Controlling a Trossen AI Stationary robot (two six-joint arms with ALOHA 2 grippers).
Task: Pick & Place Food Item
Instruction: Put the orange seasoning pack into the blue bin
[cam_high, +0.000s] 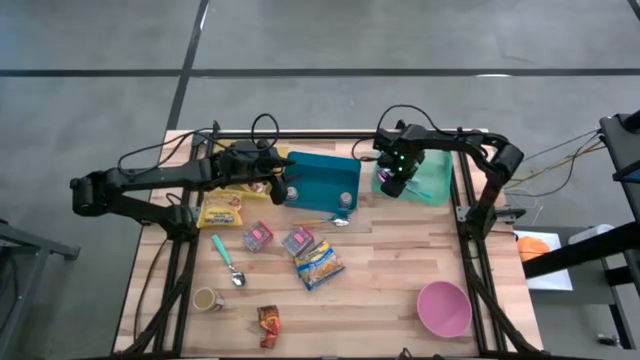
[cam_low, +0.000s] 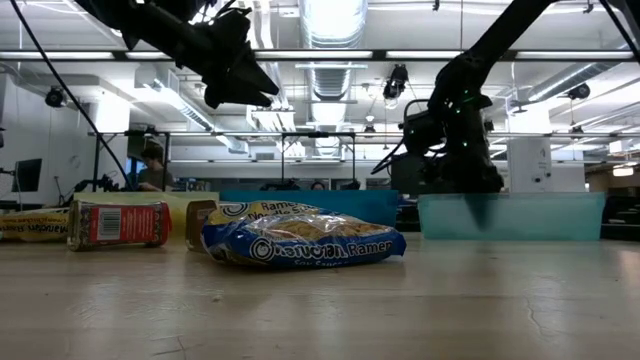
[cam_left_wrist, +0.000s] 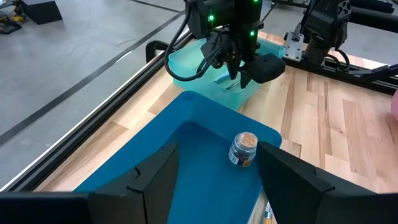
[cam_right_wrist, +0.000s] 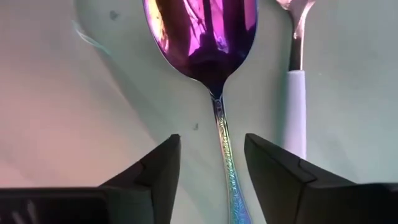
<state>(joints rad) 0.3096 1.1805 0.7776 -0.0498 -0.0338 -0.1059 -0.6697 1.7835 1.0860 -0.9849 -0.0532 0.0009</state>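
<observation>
The bench (cam_high: 400, 280) carried scattered food: a ramen pack (cam_high: 319, 264) near the middle, two small packets (cam_high: 257, 237) (cam_high: 298, 240) just behind it, a yellow bag (cam_high: 222, 210) toward the left edge, and a snack wrapper (cam_high: 268, 326) at the front edge. A teal-handled spoon (cam_high: 227, 259) and a cup (cam_high: 207, 299) lay toward the front-left, and a pink bowl (cam_high: 444, 307) sat near the front-right corner. A blue bin (cam_high: 322, 178) stood at the back middle with two small jars (cam_left_wrist: 242, 149) inside, and a pale green bin (cam_high: 432, 180) stood beside it toward the back-right.

The left tool (cam_left_wrist: 214, 171) hung over the blue bin's left end, its fingers moderately apart and holding nothing, with one jar ahead of them. The right tool (cam_right_wrist: 211, 163) pointed straight down into the green bin. In its wrist view an iridescent purple spoon (cam_right_wrist: 205, 37) lay on the bin floor, its handle running between the parted fingers (cam_right_wrist: 155, 168) without clear contact, and a white-handled utensil (cam_right_wrist: 295, 93) lay just beside it. Some food lay in a yellow bin under the left arm; the other food items all lay on the open bench, well apart from both tools.
</observation>
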